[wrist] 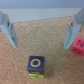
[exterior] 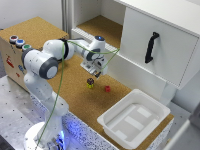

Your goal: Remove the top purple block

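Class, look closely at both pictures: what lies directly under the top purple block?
The top purple block sits on a yellow block, seen as a yellow strip below it. What lies beneath that is the cork table. The open tool hovers above without touching.

The top purple block (exterior: 90, 80) sits on a small yellow block (exterior: 90, 85) — a two-piece stack on the cork table (exterior: 75, 90). The gripper (exterior: 94, 73) hangs just above the stack, slightly to its far side, apart from it. A small red block (exterior: 107, 88) lies near the stack, on the exterior view's right. Nearer and further right, a tub (exterior: 133, 118) rests at the table's edge. Behind the table — on its far side — stands a cabinet (exterior: 155, 45), a handle (exterior: 151, 46) on its door.
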